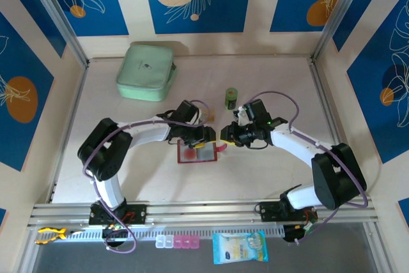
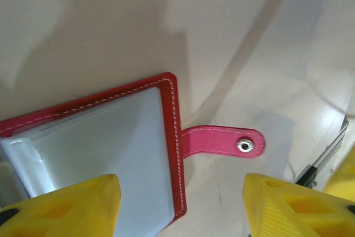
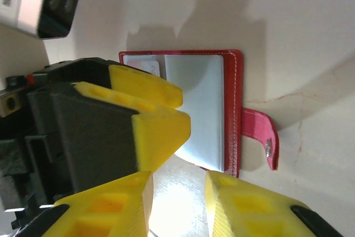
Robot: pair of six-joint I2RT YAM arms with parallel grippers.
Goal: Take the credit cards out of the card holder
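- Top view: a small dark red folding card holder point(image 1: 197, 153) lies open and flat near the middle of the pale bench point(image 1: 268, 177), somewhat closer to the near edge. What looks like an orange-tinted credit card point(image 1: 191, 154) shows through a sleeve. The left arm's fingers point(image 1: 206, 140) hang over its far edge, and the right arm's fingers point(image 1: 223, 135) are just beside its right edge. A soft mint-green zip case point(image 1: 147, 71) sits by the far left corner.
- Left wrist: the yellow left arm's fingers point(image 2: 66, 206) are spread wide, pinching nothing, above a glossy greyish clear sleeve point(image 2: 111, 137) bordered by white stitching. The snap tab point(image 2: 222, 141), with its metal stud, curls up off the bench.
- Right wrist: the right arm's fingers point(image 3: 111, 209) are parted, with bare bench between them. A pale credit card point(image 3: 145, 66) with a reddish mark sits in the left sleeve, partly hidden.
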